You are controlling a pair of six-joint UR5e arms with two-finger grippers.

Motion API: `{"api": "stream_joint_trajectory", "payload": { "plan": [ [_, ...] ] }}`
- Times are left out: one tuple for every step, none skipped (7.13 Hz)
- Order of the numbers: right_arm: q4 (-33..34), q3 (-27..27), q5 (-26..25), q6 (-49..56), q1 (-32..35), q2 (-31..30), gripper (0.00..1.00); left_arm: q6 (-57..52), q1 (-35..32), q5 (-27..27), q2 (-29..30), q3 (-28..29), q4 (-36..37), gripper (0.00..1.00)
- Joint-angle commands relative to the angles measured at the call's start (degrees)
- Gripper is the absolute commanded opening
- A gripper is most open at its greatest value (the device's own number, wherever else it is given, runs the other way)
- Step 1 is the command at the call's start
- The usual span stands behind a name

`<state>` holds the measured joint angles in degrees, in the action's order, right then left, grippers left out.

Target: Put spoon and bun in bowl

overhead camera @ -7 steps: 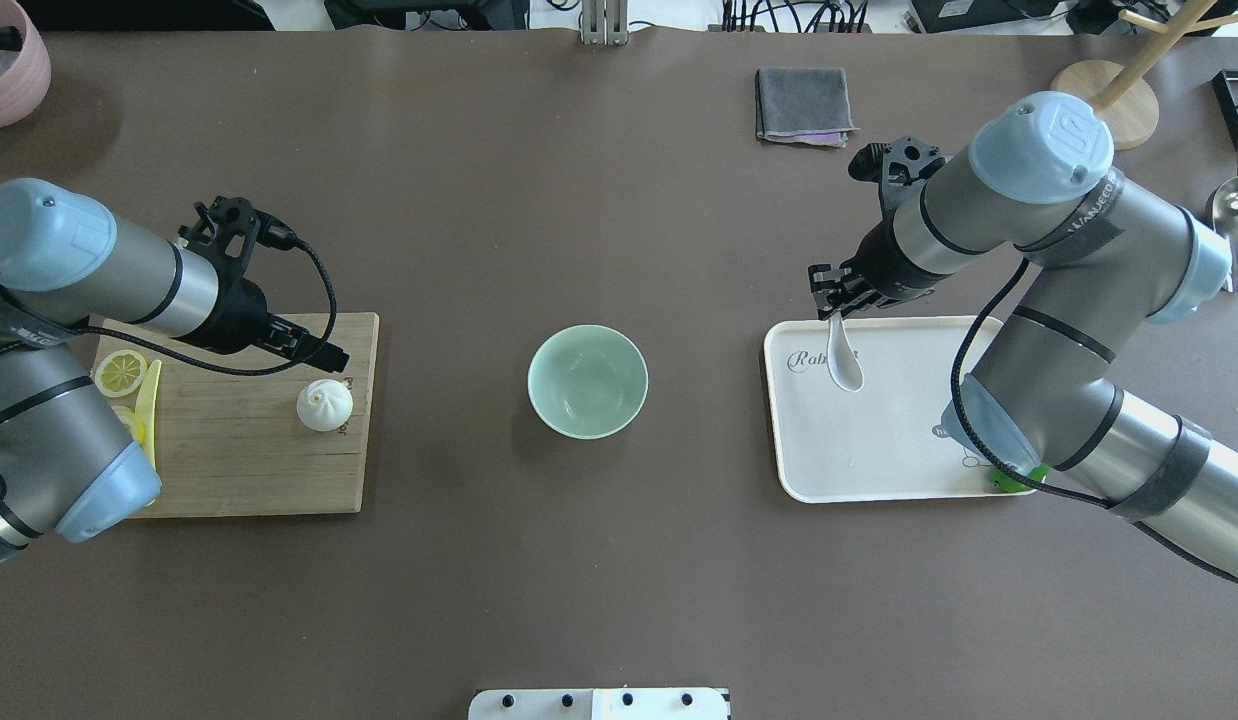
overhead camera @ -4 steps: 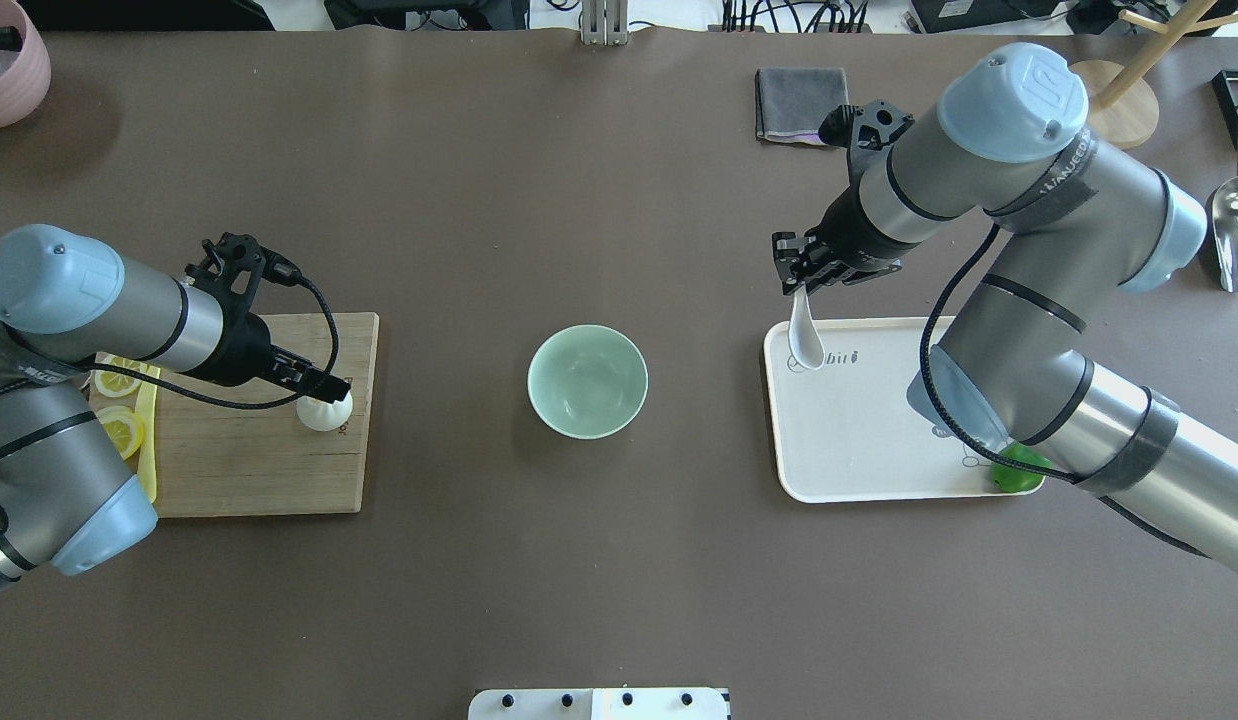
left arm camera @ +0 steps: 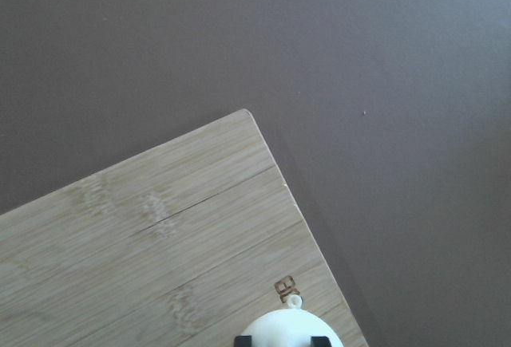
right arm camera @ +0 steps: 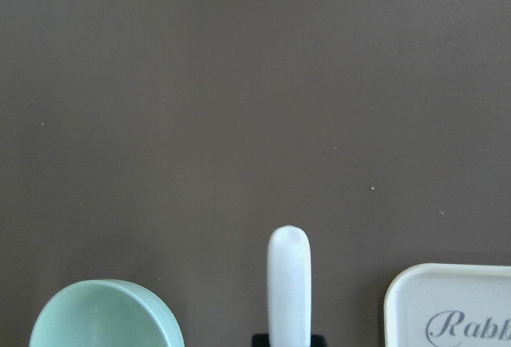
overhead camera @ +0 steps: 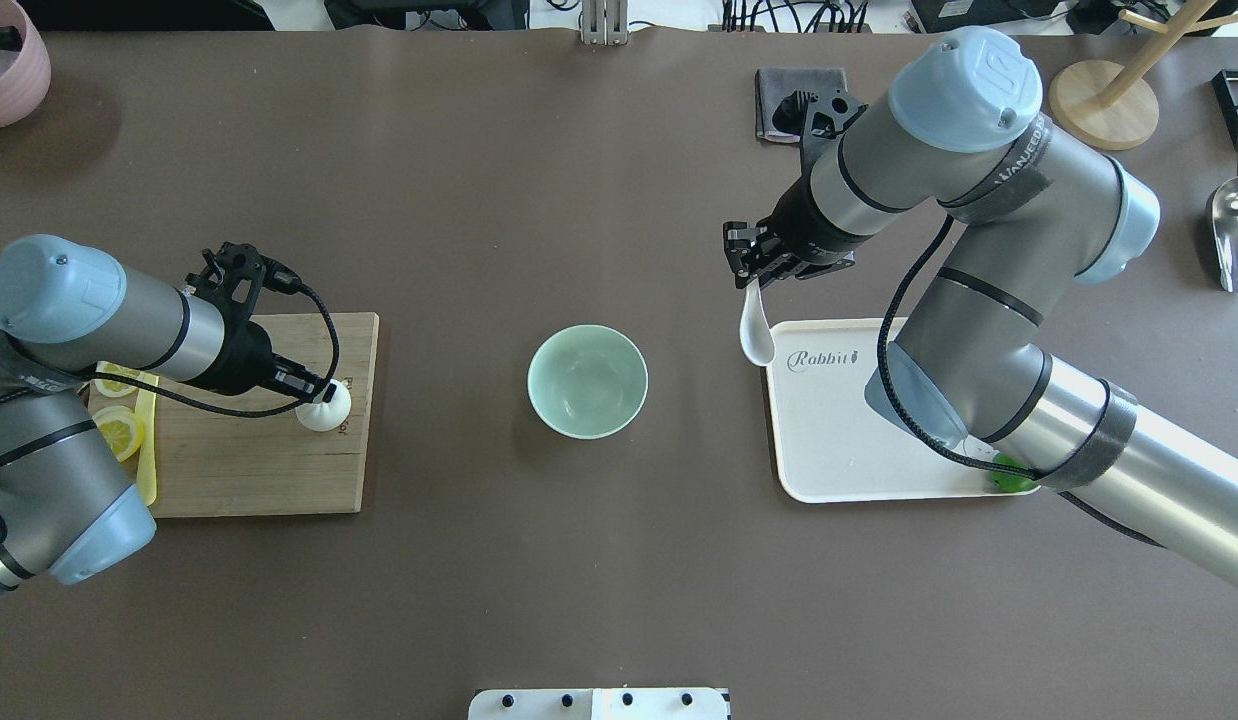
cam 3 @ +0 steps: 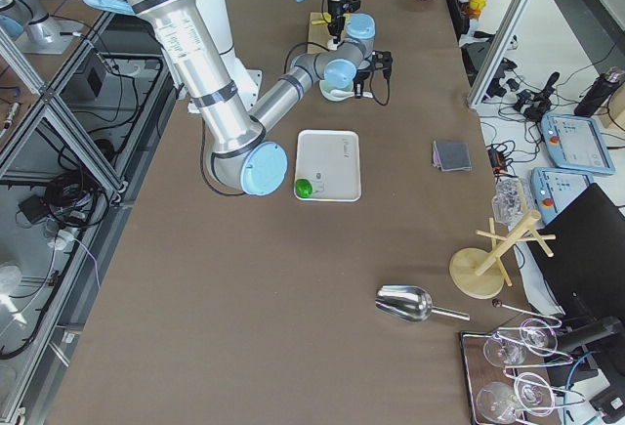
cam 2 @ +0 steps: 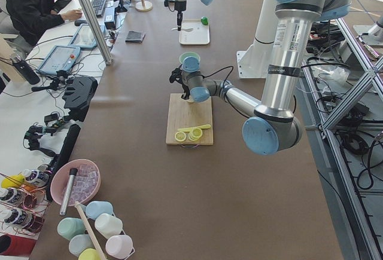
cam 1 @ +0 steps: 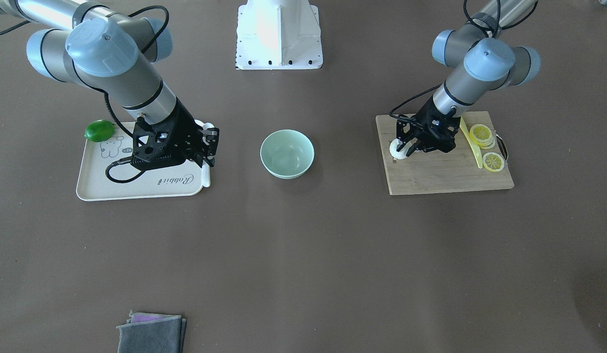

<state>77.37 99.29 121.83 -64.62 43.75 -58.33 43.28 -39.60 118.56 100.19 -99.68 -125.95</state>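
The mint-green bowl point(overhead camera: 587, 381) stands empty at the table's middle; it also shows in the front view point(cam 1: 287, 153) and the right wrist view point(right arm camera: 108, 319). My right gripper point(overhead camera: 754, 283) is shut on the white spoon point(overhead camera: 755, 338) by its handle. The spoon point(right arm camera: 287, 283) hangs scoop-down above the tray's left edge, right of the bowl. The white bun point(overhead camera: 326, 410) sits on the cutting board point(overhead camera: 249, 470). My left gripper point(overhead camera: 314, 388) is down on the bun point(left arm camera: 287, 331), with a fingertip close on each side of its top.
The white tray point(overhead camera: 859, 470) holds a green lime point(overhead camera: 999, 478) at its corner. Lemon slices point(overhead camera: 119, 430) and a pale-yellow knife point(overhead camera: 146, 450) lie on the board's left. A grey cloth point(cam 1: 149, 333), wooden stand point(overhead camera: 1104, 100), metal scoop point(overhead camera: 1234, 230) and pink bowl point(overhead camera: 4, 60) sit at the edges.
My right gripper has lifted the spoon off the tray and carried it left toward the bowl. My left gripper has come down onto the bun.
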Motion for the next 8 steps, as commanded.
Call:
{"api": "stream_joint_trajectory", "payload": {
  "plan": [
    [0.0,-0.1,-1.3,-3.3,-1.6,2.4,0.0,0.0,-1.8,7.0,-0.1,-2.9,0.6,0.0],
    [0.0,-0.2,-5.3,-4.2,-4.4,3.6,0.0,0.0,-6.6,12.3,0.5,-2.9,1.0,0.0],
    [-0.1,-1.6,-8.9,-6.5,-6.7,5.9,0.0,0.0,-8.4,14.1,0.5,-2.7,1.0,0.0],
    [-0.2,-2.9,-9.7,-6.7,-7.4,7.6,0.0,-0.1,-8.5,14.1,0.5,-2.5,0.9,0.0],
    [-1.6,-6.6,-13.2,-8.0,-8.3,9.7,0.0,-0.2,-9.2,14.2,0.6,-2.4,1.1,0.0],
    [-3.3,-10.7,-17.5,-9.4,-9.5,12.5,0.0,-0.2,-9.7,14.4,0.8,-2.5,1.1,0.0],
    [-3.5,-12.1,-17.8,-9.7,-9.8,13.9,0.0,-0.2,-10.0,15.2,0.8,-2.3,1.1,0.0],
    [-3.7,-14.2,-19.7,-9.9,-10.5,15.7,0.0,-0.3,-10.1,15.3,0.8,-2.2,1.1,0.0]
  ]
}}
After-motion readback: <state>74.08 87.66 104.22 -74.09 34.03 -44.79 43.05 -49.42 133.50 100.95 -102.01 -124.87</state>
